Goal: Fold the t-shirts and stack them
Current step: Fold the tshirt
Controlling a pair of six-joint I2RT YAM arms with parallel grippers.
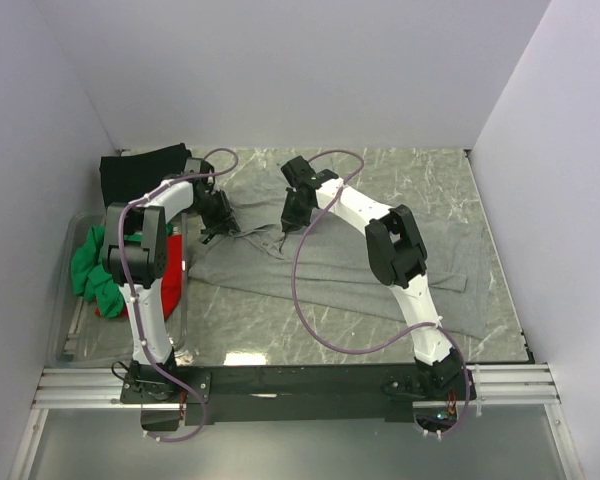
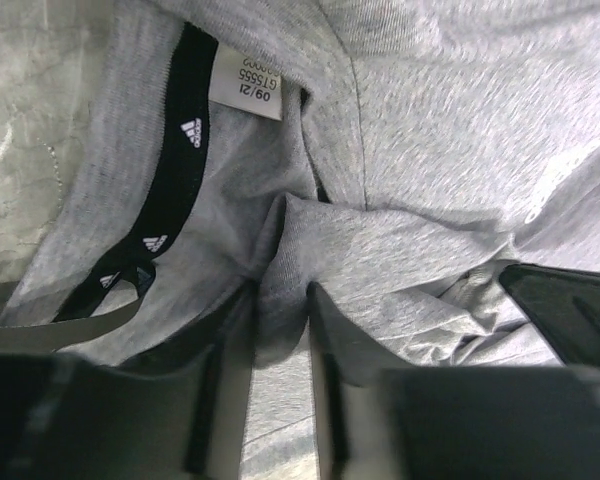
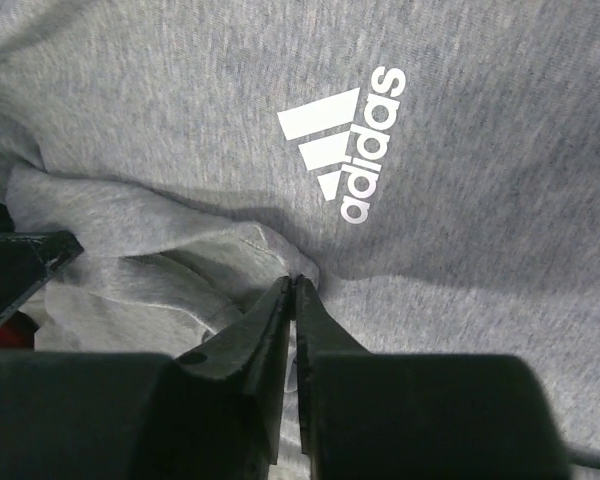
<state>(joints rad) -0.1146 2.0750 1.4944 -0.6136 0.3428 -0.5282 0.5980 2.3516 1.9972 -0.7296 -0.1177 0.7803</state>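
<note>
Left wrist view has the left claw [image 2: 280, 295] pinching a bunched ridge of the grey t-shirt [image 2: 450, 120]. The dark collar band [image 2: 170, 190] and size label [image 2: 248, 85] sit just ahead and left of the tips. On the right wrist view, the right claw [image 3: 293, 285] is pressed nearly together on a thin folded edge of the same shirt. The white chest logo [image 3: 345, 145] is just beyond its tips.

My read: both have the neck end and the job is to spread it flat before folding. I'd raise both claws together and level, and pull them apart until the cloth between them goes taut. Then drag slowly so the body trailing on the near side doesn't bunch. That right grip looks thin and could slip.

From the top camera, the shirt sprawls wrinkled over the marbled tabletop [image 1: 280, 320], mostly nearer than the claws and off to the right. The black t-shirt [image 1: 140, 170] lies beyond and left of the left claw. The green t-shirt [image 1: 88, 265] and red t-shirt [image 1: 176, 255] sit in a clear bin [image 1: 65, 330], nearer and left of it. Plain pale walls [image 1: 280, 70] box in three sides.
</note>
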